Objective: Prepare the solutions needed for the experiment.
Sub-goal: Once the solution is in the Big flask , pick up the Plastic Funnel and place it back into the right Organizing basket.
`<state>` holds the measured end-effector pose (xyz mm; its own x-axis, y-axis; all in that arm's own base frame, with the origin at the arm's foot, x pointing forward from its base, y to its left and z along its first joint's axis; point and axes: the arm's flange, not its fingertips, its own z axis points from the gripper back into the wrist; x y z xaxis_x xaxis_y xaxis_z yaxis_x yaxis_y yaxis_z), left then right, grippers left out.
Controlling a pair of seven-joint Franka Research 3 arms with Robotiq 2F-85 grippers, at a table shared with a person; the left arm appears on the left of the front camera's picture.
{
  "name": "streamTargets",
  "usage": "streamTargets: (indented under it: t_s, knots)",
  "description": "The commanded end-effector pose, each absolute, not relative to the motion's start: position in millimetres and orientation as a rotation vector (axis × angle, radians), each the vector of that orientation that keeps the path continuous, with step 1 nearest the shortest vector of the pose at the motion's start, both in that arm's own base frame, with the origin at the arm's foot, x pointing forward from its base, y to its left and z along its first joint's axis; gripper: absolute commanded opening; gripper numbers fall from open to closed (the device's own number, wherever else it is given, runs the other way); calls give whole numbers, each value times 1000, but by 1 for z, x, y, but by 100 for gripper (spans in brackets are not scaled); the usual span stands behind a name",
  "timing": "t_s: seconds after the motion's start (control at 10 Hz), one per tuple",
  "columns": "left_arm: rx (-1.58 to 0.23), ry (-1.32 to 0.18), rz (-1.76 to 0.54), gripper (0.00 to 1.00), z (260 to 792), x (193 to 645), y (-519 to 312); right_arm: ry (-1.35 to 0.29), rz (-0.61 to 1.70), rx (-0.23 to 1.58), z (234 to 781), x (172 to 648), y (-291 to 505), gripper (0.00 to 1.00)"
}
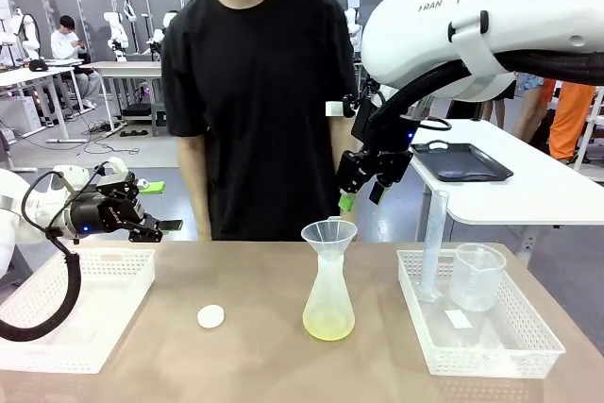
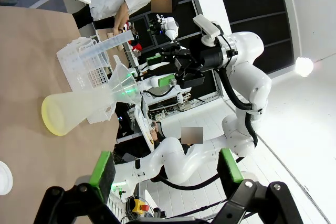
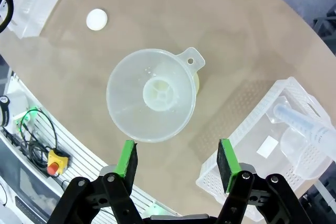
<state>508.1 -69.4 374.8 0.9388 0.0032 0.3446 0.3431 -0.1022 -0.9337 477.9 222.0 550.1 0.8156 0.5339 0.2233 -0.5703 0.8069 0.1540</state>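
Note:
A see-through conical flask (image 1: 328, 294) stands mid-table with a plastic funnel (image 1: 329, 231) in its neck. A shallow layer of pale yellow solution (image 1: 328, 329) lies at its bottom. My right gripper (image 1: 361, 199) hangs open just above and to the right of the funnel, with nothing between its fingers. The right wrist view looks straight down into the funnel (image 3: 152, 95), beyond the open right gripper (image 3: 177, 162). My left gripper (image 1: 160, 224) is open and empty at the left, above a white basket (image 1: 57, 323). From the left gripper (image 2: 166, 167) the flask (image 2: 79, 114) and solution (image 2: 51, 121) show sideways.
A small white round cap (image 1: 210, 316) lies on the table left of the flask. At the right, a white basket (image 1: 528, 342) holds a tall measuring cylinder (image 1: 432, 243) and a clear beaker (image 1: 475, 276). A person in a black shirt stands at the far edge.

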Motion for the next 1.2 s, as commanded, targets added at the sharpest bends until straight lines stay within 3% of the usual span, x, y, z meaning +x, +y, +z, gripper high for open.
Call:
streamTargets:
  t_s: [0.0,1.1]
  knots:
    - [-1669,-276,-312,100,375,509,-69,-192,474,156,539,486,222,77]
    - [-1669,-276,-312,100,375,509,-69,-80,353,255,517,514,217,77]
